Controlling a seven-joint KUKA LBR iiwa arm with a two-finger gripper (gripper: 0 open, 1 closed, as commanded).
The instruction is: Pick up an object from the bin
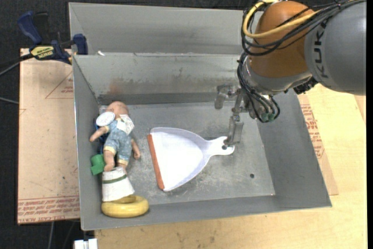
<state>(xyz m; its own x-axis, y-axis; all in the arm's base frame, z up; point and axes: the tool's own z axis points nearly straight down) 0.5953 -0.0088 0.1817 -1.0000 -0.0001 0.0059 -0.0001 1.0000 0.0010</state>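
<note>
A white dustpan [179, 161] with an orange front lip lies flat in the middle of the bin floor, its short handle pointing right. My gripper [233, 134] hangs down from the orange-covered wrist at the right, and its lower end is right at the tip of that handle. I cannot make out whether it touches or grips the handle.
Along the bin's left wall lies a baby doll [118, 134] in blue overalls. Below it are a small green block [97, 165] and a white cup-like piece on a yellow ring [120, 197]. Bare floor lies to the right of the dustpan.
</note>
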